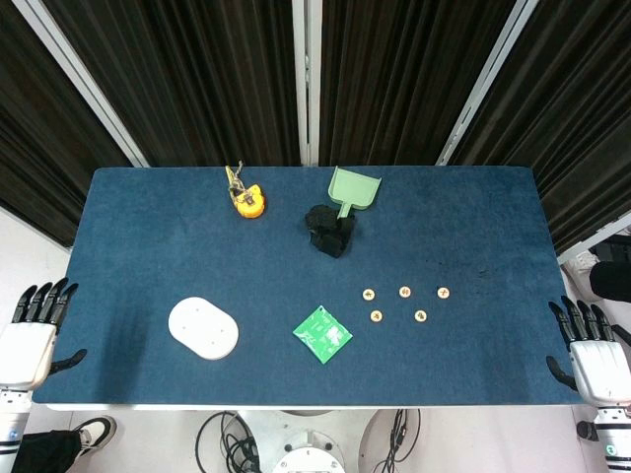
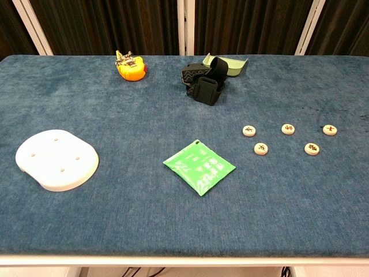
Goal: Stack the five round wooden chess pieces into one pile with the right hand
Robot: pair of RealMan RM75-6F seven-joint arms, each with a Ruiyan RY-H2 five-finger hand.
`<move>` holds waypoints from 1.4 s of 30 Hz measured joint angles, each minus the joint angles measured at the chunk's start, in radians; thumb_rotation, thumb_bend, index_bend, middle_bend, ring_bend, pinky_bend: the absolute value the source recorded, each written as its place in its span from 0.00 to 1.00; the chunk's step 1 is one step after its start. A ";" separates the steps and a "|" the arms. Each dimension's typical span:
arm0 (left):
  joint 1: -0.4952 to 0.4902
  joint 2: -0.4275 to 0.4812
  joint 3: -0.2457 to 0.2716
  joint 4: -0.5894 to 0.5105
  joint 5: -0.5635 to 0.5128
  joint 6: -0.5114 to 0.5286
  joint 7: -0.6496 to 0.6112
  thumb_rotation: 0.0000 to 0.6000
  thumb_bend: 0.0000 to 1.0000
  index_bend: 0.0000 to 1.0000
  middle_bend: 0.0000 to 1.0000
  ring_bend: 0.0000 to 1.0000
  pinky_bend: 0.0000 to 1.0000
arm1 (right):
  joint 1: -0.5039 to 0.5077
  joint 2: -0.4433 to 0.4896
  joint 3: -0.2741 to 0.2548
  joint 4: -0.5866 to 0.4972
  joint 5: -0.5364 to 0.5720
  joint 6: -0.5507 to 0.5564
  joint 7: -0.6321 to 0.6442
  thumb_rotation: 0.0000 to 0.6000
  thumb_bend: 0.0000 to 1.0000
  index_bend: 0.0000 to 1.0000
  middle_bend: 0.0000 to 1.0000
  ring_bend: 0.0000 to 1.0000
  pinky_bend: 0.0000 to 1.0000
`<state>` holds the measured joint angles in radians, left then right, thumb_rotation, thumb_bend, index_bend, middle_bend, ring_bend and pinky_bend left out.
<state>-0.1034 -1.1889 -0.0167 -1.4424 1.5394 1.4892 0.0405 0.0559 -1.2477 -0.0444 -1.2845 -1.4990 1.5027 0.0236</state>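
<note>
We see the blue surface [image 1: 148, 236] from above in the head view and from the front in the chest view. The five round wooden chess pieces lie flat and unstacked on its right half, each apart from the others, in two rows. The far row holds three: the far-left piece [image 1: 368, 293], the far-middle piece [image 1: 404, 291] and the far-right piece [image 1: 443, 292]. The near row holds two: the near-left piece [image 1: 376, 316] and the near-right piece [image 1: 421, 316]. Dark markings show on their top faces, too small for us to read.

The right hand [image 1: 595, 357] stands off the right edge of the surface, well apart from the pieces, fingers spread and extended, holding nothing. The left hand [image 1: 30, 335] stands likewise off the left edge, fingers apart and empty. Neither hand appears in the chest view.

To the left of the pieces lies a green packet [image 1: 322, 334], turned cornerwise. Further left rests a white oval pad [image 1: 203, 327]. Toward the far edge we note an orange tape measure [image 1: 247, 201], a black strap bundle [image 1: 330, 229], and a pale green scoop [image 1: 353, 191] just behind the bundle, its handle reaching to it.
</note>
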 measured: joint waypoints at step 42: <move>0.003 0.030 -0.002 -0.026 -0.016 -0.012 -0.033 1.00 0.00 0.00 0.00 0.00 0.00 | 0.518 -0.116 0.231 -0.153 0.208 -0.621 -0.264 1.00 0.29 0.00 0.00 0.00 0.00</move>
<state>-0.1008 -1.1590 -0.0191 -1.4683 1.5231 1.4767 0.0072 0.5735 -1.3642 0.1862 -1.4371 -1.2906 0.8816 -0.2406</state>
